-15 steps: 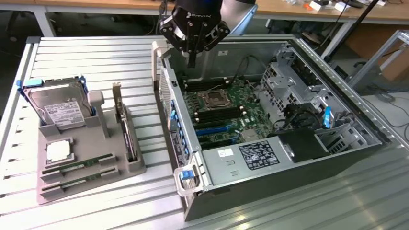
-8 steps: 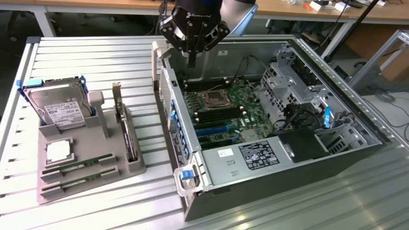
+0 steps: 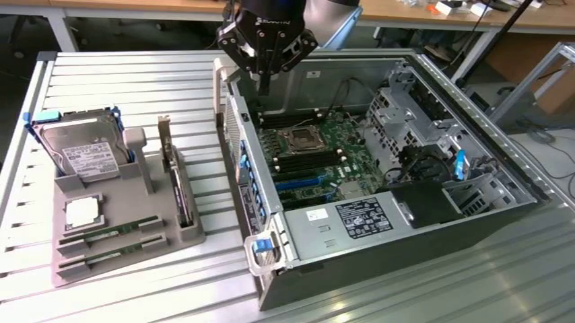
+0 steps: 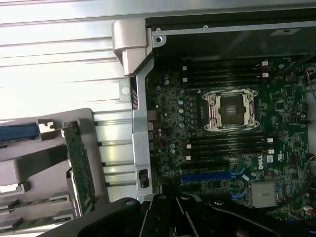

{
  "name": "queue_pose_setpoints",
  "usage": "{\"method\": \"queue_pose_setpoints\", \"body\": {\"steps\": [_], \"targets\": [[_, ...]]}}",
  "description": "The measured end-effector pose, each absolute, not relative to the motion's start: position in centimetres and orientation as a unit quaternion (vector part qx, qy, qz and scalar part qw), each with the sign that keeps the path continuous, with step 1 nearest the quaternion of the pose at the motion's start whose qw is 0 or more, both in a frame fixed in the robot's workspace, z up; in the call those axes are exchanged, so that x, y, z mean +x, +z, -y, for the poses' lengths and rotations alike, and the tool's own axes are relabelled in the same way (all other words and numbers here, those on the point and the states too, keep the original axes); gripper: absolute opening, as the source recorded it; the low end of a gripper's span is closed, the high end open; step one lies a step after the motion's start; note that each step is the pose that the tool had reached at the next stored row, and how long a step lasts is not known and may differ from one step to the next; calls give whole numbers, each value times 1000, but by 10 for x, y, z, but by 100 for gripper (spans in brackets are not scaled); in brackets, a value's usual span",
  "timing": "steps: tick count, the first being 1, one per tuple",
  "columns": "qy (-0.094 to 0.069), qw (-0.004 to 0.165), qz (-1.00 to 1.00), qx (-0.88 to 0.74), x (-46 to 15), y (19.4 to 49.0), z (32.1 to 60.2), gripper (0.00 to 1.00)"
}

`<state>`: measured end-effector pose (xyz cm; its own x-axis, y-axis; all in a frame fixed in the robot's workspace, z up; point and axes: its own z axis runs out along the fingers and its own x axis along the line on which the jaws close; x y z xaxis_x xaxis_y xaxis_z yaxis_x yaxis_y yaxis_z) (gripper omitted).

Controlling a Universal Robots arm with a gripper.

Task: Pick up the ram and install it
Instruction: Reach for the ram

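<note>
Inspector: Gripper (image 3: 264, 86), exterior view. It hangs at twelve o'clock in the scene, over the far corner of the open computer case (image 3: 241, 128). Its jaws are drawn together with nothing between them.

Clerk: And the task's part?

Inspector: Not picked up. Two sticks of ram (image 3: 99, 237) sit in the front slots of the grey holder (image 3: 134, 202) at eight o'clock, well apart from the gripper. I judge the slots are there to keep each stick at a fixed spot where thin fingers can close on it. The hard drive (image 3: 85, 151) at nine o'clock and the expansion card (image 3: 175, 182) stand on edge in the same holder, likely for the same reason.

Clerk: Why does the case lie that way?

Inspector: It lies on its side with the cover off, so the motherboard (image 3: 328, 168) faces up and can be reached from above.

Clerk: Wrist view?

Inspector: The camera looks straight down into the case. The CPU socket (image 4: 232, 111) has black memory slots (image 4: 227, 145) on both sides, and they appear empty. The ram (image 4: 34, 223) rests in the holder beside the expansion card (image 4: 81, 168), outside the case wall. In my judgement nothing is installed and the work is at its opening.
</note>
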<state>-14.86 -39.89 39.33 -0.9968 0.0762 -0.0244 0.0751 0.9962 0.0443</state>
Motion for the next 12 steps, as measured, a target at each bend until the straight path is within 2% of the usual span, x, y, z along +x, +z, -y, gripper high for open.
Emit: {"method": "queue_pose_setpoints", "body": {"steps": [12], "targets": [[22, 13, -999, 38, -156, 393, 399, 10]]}}
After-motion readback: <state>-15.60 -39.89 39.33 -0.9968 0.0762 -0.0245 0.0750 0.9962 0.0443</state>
